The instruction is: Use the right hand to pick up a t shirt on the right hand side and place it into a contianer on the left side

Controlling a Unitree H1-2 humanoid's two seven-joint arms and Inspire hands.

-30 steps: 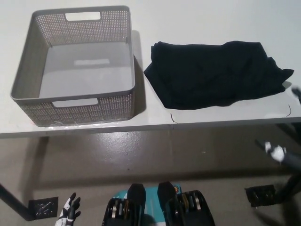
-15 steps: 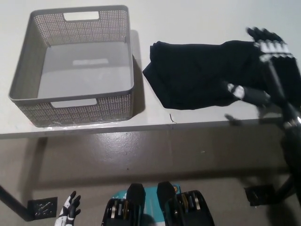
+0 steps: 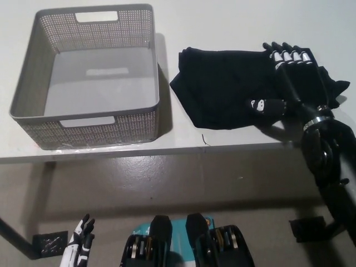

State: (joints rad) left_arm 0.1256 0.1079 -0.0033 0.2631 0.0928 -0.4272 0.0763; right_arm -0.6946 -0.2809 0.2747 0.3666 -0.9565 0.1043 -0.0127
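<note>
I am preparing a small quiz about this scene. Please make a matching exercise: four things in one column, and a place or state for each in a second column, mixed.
Things:
1. basket
2. black t-shirt
3. right hand
4. left hand

Places or states:
A. low at the picture's lower left, below the table
B. over the shirt, fingers spread
C. empty, on the table's left
D. folded, on the table's right

Pairs: 1-C, 2-D, 3-B, 4-A
</note>
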